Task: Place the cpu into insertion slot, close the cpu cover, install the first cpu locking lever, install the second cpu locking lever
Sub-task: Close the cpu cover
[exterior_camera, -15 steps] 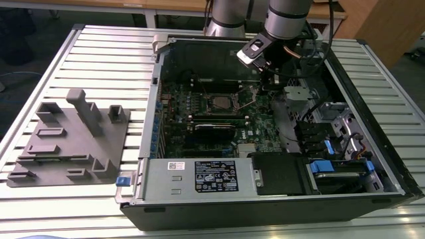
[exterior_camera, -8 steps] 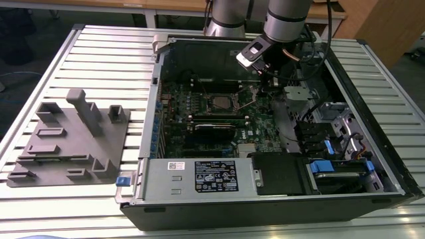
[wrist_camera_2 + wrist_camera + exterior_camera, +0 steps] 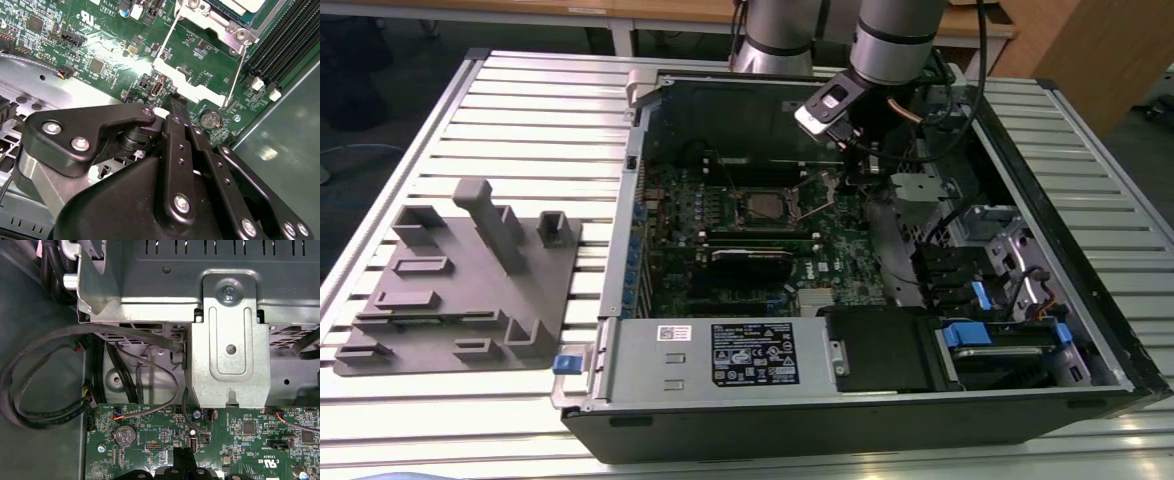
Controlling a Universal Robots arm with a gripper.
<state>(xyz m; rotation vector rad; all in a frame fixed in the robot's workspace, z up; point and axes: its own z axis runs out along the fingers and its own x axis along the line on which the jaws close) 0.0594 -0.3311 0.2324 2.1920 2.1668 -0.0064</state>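
Second wrist view: we see the gripper [image 3: 171,103], jaws pressed together and empty, at the open cpu cover's [image 3: 190,85] free edge, apparently placed to push rather than grip; the cpu [image 3: 245,4] sits seated beyond.

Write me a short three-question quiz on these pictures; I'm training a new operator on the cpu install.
1. True or false: the cpu cover lies shut over the cpu.
2. The gripper is nearest to: A) the cpu cover's free edge; B) the grey fixture tray; C) the memory slots.
3. Where does the cpu sit?
Key: 1 false, the cover stands open; 2 A; 3 in the insertion slot.
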